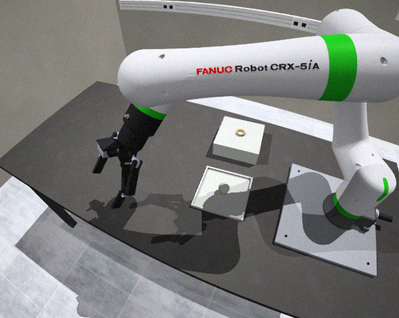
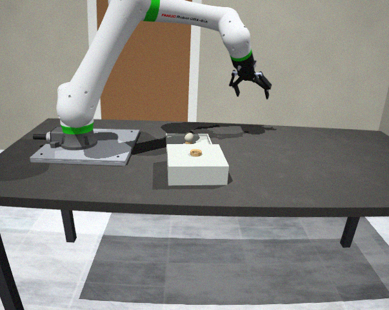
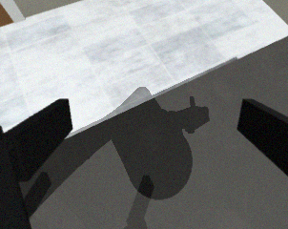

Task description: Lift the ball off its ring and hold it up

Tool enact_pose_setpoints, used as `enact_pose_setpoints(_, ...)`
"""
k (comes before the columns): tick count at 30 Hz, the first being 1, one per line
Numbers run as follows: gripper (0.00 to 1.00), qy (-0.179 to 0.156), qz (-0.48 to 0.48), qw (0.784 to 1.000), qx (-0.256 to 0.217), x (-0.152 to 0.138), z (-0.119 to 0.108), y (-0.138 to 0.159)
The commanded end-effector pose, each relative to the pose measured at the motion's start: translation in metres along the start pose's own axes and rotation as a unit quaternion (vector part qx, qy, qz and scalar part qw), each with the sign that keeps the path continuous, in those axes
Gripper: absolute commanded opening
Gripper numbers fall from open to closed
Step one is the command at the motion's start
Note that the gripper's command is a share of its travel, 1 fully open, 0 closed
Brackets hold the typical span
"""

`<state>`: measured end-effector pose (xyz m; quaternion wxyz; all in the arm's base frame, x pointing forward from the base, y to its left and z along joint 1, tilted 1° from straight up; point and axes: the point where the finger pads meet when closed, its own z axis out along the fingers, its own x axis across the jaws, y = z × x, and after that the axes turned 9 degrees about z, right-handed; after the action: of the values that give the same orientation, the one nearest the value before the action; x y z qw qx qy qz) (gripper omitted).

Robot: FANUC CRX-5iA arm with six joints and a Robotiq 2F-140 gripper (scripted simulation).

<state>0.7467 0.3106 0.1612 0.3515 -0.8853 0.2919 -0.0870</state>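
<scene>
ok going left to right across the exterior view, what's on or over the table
base plate → arm base → ball on its ring in the tray, with the white box and its spare ring in front of it → open tool, high over the table, holding nothing

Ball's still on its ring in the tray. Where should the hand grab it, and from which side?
Grip the ball across its widest part, coming straight down from above. It sits on a small ring inside the shallow walled tray, so a low sideways approach would probably meet the rim. The hand hangs open, well off to the side.
</scene>
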Motion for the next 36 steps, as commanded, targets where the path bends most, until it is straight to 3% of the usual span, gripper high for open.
enact_pose_setpoints(1, 1.0, 0.0, -0.016, 1.0, -0.018, -0.01, -0.01, 0.015)
enact_pose_setpoints(2, 1.0, -0.005, -0.038, 0.998, -0.044, -0.021, -0.021, 0.037)
enact_pose_setpoints(16, 1.0, -0.026, -0.118, 0.982, -0.146, -0.058, -0.073, 0.125)
enact_pose_setpoints(19, 1.0, -0.027, -0.119, 0.981, -0.149, -0.059, -0.075, 0.127)
enact_pose_setpoints(20, 1.0, -0.032, -0.138, 0.975, -0.173, -0.067, -0.089, 0.148)
enact_pose_setpoints(36, 1.0, -0.058, -0.211, 0.936, -0.276, -0.094, -0.157, 0.239)
